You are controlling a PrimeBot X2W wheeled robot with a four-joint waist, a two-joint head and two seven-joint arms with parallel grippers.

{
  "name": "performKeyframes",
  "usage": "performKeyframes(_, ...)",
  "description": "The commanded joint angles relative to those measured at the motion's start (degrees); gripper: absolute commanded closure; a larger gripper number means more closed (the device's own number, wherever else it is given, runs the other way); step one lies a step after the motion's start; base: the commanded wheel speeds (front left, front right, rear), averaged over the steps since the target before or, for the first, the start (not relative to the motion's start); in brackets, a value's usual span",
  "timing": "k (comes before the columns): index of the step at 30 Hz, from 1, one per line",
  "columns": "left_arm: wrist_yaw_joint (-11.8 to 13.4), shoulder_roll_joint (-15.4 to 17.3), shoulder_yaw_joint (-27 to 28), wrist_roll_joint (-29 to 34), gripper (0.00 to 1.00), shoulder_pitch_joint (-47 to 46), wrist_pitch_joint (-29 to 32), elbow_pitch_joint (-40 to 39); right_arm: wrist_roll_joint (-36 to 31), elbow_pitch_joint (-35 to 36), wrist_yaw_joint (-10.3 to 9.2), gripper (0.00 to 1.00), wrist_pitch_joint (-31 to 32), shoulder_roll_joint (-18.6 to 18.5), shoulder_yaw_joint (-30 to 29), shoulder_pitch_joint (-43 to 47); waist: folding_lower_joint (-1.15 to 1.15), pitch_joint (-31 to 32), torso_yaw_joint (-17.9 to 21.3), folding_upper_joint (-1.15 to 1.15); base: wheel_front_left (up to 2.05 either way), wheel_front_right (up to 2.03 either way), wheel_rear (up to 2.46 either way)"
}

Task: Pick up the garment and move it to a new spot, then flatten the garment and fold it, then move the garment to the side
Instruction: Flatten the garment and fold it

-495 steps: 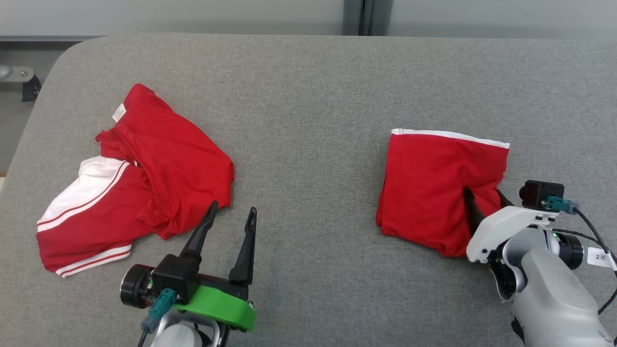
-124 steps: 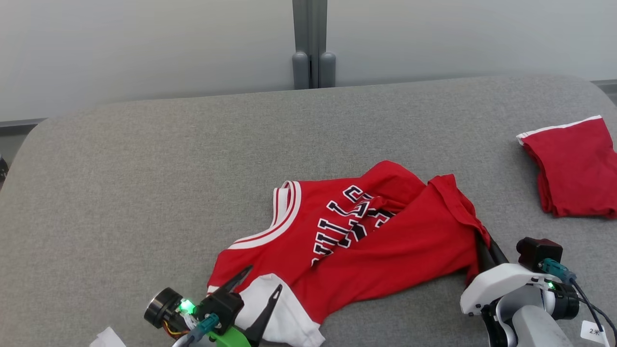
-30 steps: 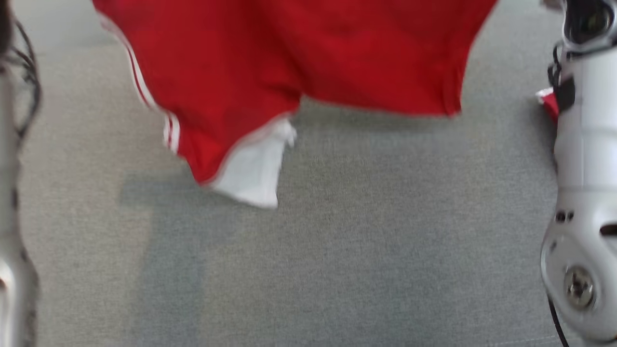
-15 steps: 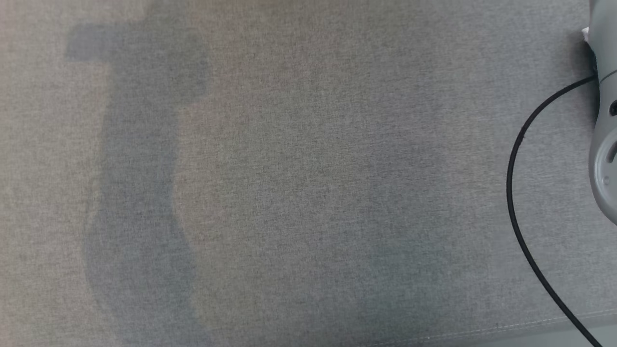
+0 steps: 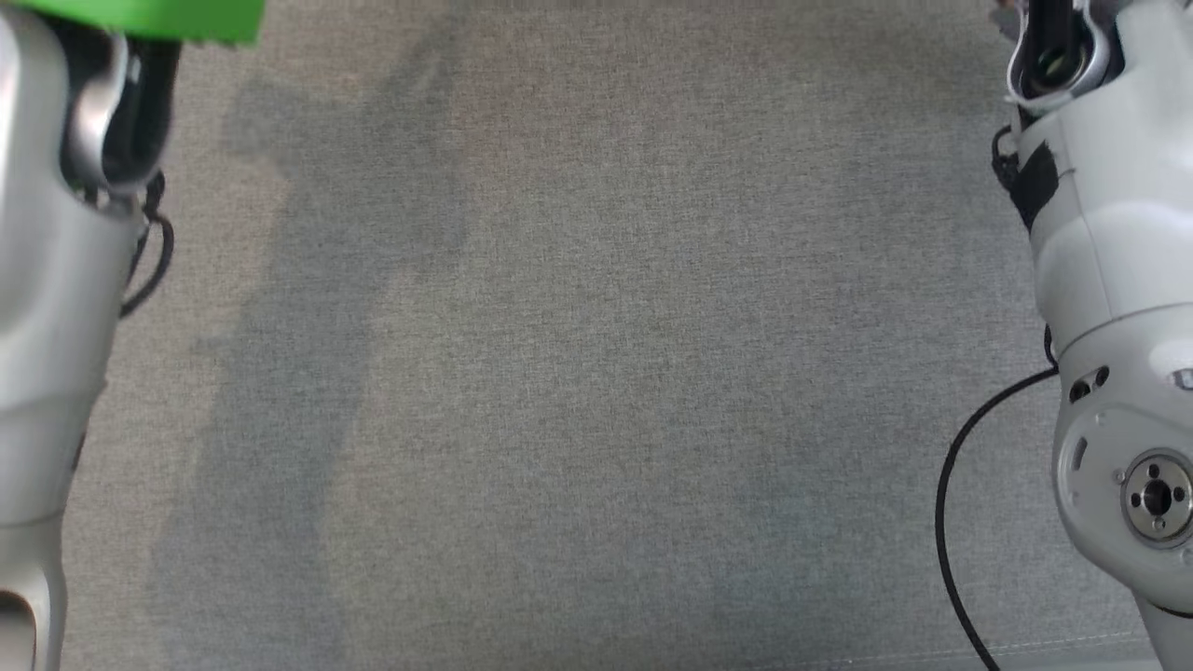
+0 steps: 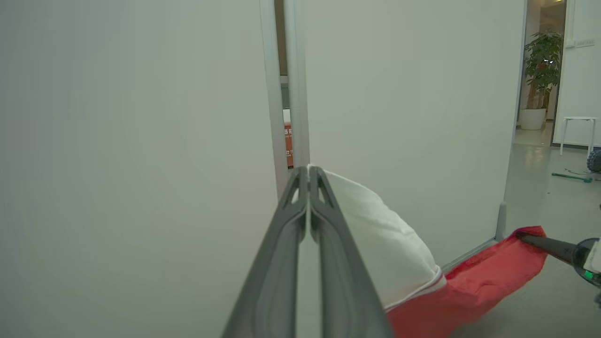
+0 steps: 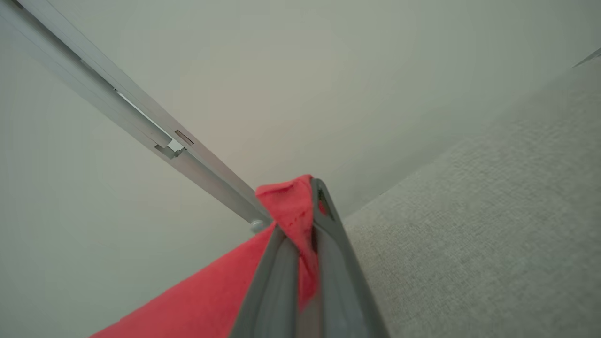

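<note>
Red cloth is up in the air, and that's the story right now: the thin red and white knit garment point(image 6: 469, 291) is off the surface and strung between the two arms. In the left wrist view the left gripper point(image 6: 308, 171) has its two long dark fingers pressed together on the edge of the white panel. The cloth billows away toward four o'clock and runs red out to three o'clock, where the right gripper point(image 6: 526, 238) pins the far corner. The right wrist view backs that up: fingers clamped tight on a bunched red corner, the fabric falling off toward seven o'clock, and the grey woven upholstered surface point(image 7: 493, 211) spreading from three to five o'clock. From the head camera, that grey surface lies between a pale left forearm point(image 5: 47, 280) at nine o'clock and a pale right forearm point(image 5: 1109, 233) at three. A thin black cable point(image 5: 941, 503) loops at five and a bright green plastic mount point(image 5: 140, 17) sits at eleven. By my read the pick-up is done and the carry to a new spot is in hand; laying down, flattening, folding and shifting aside are all to come. Any writing? A small orange sign point(image 6: 287, 141) peeks through the gap in the pale partition wall point(image 6: 141, 141) at twelve o'clock, its lettering too small to read, and I can read nothing on the garment itself.
</note>
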State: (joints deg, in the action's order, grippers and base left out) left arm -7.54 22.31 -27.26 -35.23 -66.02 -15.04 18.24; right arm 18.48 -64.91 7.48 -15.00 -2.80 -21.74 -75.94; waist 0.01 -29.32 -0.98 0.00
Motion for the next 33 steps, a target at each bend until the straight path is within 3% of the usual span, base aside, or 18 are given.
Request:
performKeyframes(1, 0.1, 1.0, -0.5, -0.5, 1.00, 2.9, -0.2, -1.5, 1.5, 0.0, 0.02, 1.00, -0.2, -0.2, 0.7, 2.0, -0.01, 1.9, 0.0, 0.00, 0.00, 0.00, 0.00)
performKeyframes(13, 0.1, 10.7, -10.7, 5.9, 1.00, 22.9, -0.2, -8.0, 13.3, -2.9, 0.01, 1.00, -0.2, -0.2, 7.6, 18.5, -0.01, 13.3, 0.0, 0.00, 0.00, 0.00, 0.00)
performKeyframes(24, 0.1, 14.6, -16.1, 10.4, 1.00, 36.5, -0.2, -10.7, 18.0, -5.8, 0.02, 1.00, -0.2, -0.2, 10.8, 26.4, -0.01, 21.2, -1.0, 0.00, 0.00, 0.00, 0.00)
performKeyframes(33, 0.1, 17.2, -22.3, 12.5, 1.00, 43.5, -0.2, -12.0, 18.5, -6.8, 0.02, 1.00, 3.9, -2.2, 13.2, 32.0, -0.01, 26.3, -2.2, 0.00, 0.00, 0.00, 0.00)
